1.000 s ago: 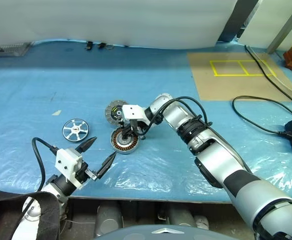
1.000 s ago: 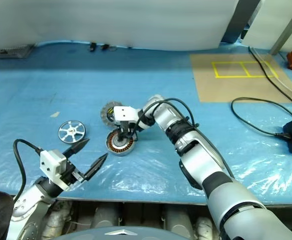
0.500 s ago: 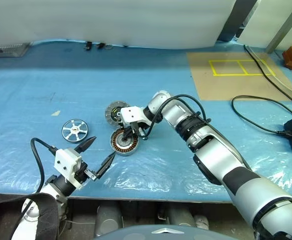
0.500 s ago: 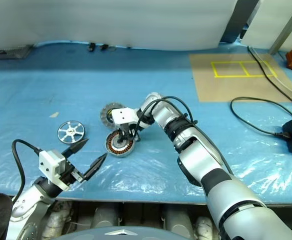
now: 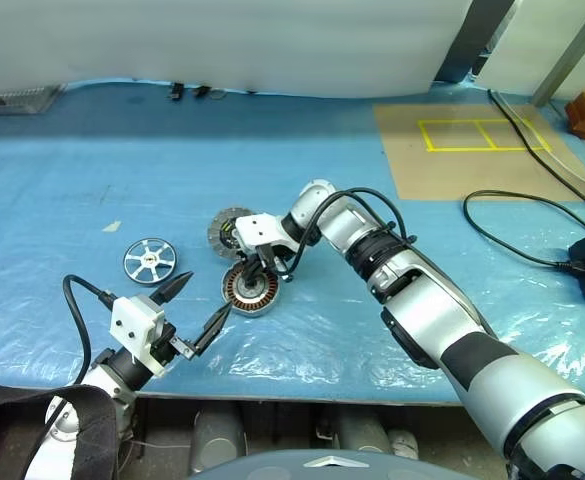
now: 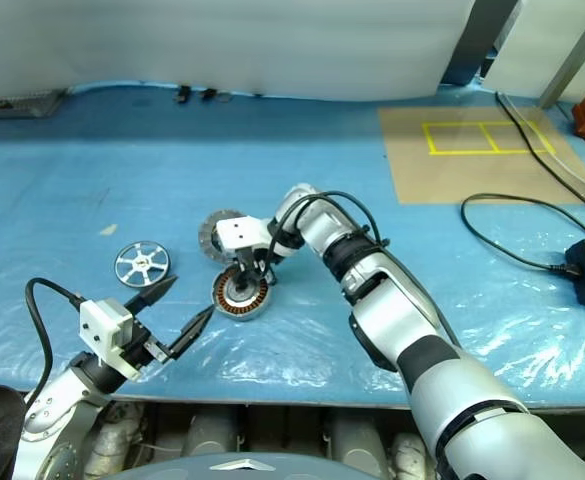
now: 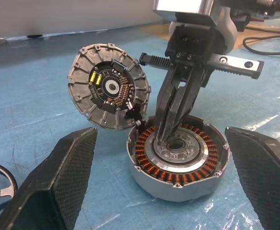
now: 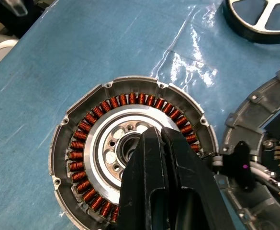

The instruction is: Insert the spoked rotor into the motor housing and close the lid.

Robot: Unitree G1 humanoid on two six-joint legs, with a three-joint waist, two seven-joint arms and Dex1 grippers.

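The motor housing (image 5: 249, 288) sits open on the blue-covered table (image 5: 62, 200), near the middle, copper windings ringing a bright centre plate. Its lid (image 5: 229, 228) stands tipped up on the housing's far-left edge, dark inner face with yellow marks showing in the left wrist view; it looks joined there by short wires, so treat that joint as fragile. The spoked rotor (image 5: 150, 260) lies flat to the left of the housing, well apart from it and untouched. Your right gripper (image 7: 171, 129) has its jaws clenched together on nothing, tips pointing down into the housing's centre; whether they touch the plate you cannot tell. Your left gripper (image 5: 197, 310) hangs at the near table edge, jaws released and spread wide, just near of the rotor. Judgement: the rotor is thin stiff metal, light, probably slick on the plastic sheet and awkward to lift off flat. Take it across the rim, or by one spoke through a gap, not on the hub face. It likely needs to drop in level over the centre, or it could jam against the windings, which scratch easily. Close the lid by pushing its plain outer side.
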